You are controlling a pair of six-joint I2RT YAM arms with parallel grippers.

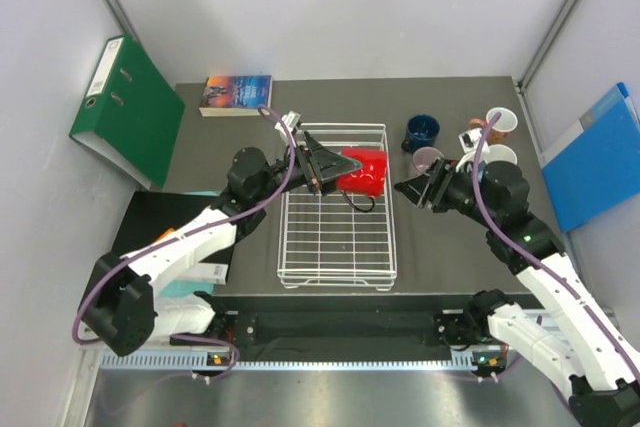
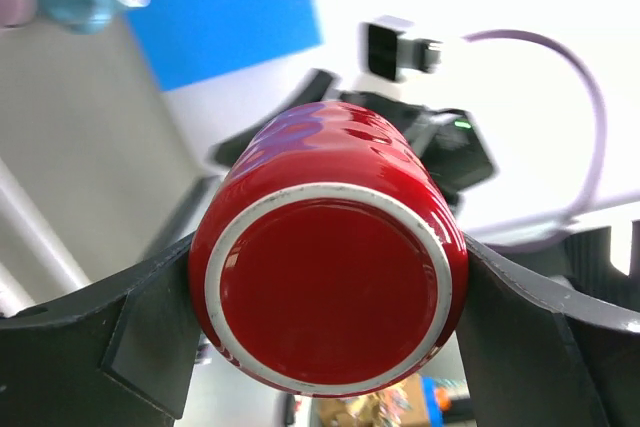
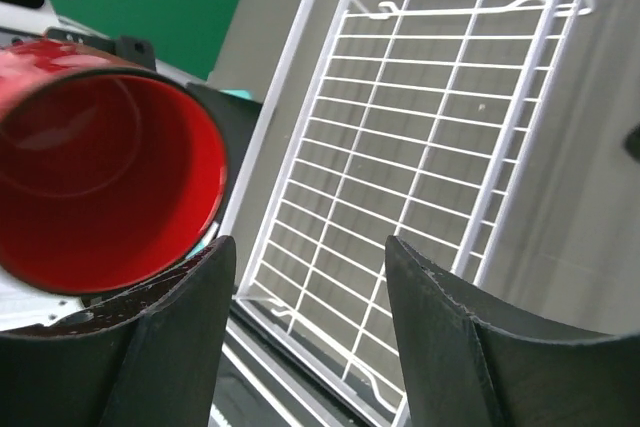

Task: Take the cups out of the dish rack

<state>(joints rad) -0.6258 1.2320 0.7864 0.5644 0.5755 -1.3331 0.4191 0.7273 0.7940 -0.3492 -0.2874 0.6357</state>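
Clamps the left gripper (image 1: pixel 342 171) on the red mug (image 1: pixel 365 170), one finger pressed to each side of the glazed body, with the white-ringed base turned toward the left wrist camera. Holds that mug on its side over the far right part of the dish rack (image 1: pixel 335 247), mouth facing the rack's right edge; it hangs well clear of the wires. Holds the right gripper (image 3: pixel 310 247) part open and empty, just outside the rack's right edge and level with the red mug, aimed at the open red mouth, close to it but apart. Sets the other visible mugs on the table (image 1: pixel 450 247) to the right of the rack's far right corner: a dark blue mug (image 1: pixel 421 131) nearest that corner, a pale mauve mug (image 1: pixel 428 158) just beside it, and a salmon-pink and a light blue mug (image 1: pixel 497 123) with white insides farther right, beyond the right arm. Puts a book (image 1: pixel 237 92) beyond the rack's far left corner, a green binder (image 1: pixel 130 112) well left of the rack against the wall, and a blue folder (image 1: pixel 590 157) well right of it.
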